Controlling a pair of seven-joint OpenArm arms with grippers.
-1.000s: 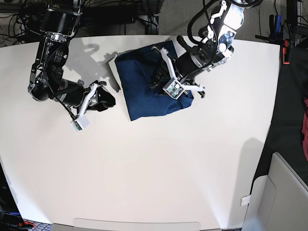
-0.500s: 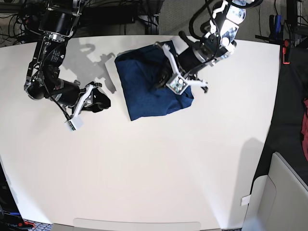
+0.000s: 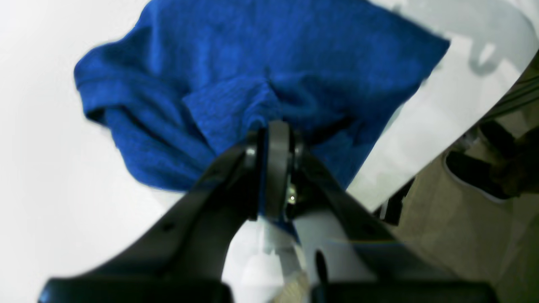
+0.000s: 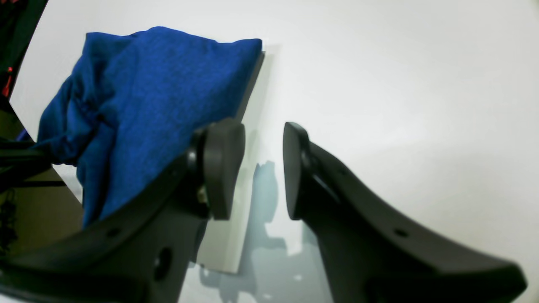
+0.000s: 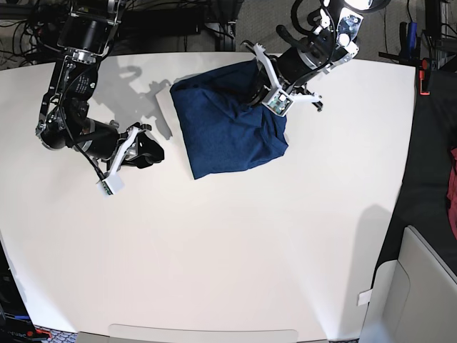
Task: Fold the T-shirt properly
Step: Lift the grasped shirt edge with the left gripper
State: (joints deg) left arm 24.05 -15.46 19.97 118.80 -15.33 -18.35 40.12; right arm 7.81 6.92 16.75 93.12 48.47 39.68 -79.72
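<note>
Gripping now: your left gripper [image 3: 273, 139] is clamped tight on a pinch of the T-shirt [image 5: 228, 125], fabric bunched and puckered right at the tips. That pinch sits on the shirt's far-right part in the base view, near the far edge of the table [image 5: 214, 250].

Shirt = thin soft knit, light, no stiffness. Expect it to sag, drag and slide on the smooth top when lifted; layers may separate if you've got only the top ply. Can't tell from the wrist view how many layers are caught. Better hold pts are hems or corners, both layers together, not mid-panel.

Shirt lies as a rough folded block on the far middle of the table, partly over a flat pale board [image 4: 246, 139] that shows along its left side.

Your right gripper [image 4: 257, 168] is about half open, holding nothing, parked left of the shirt, near but not touching. Shirt's left edge is the side closest to it.
</note>
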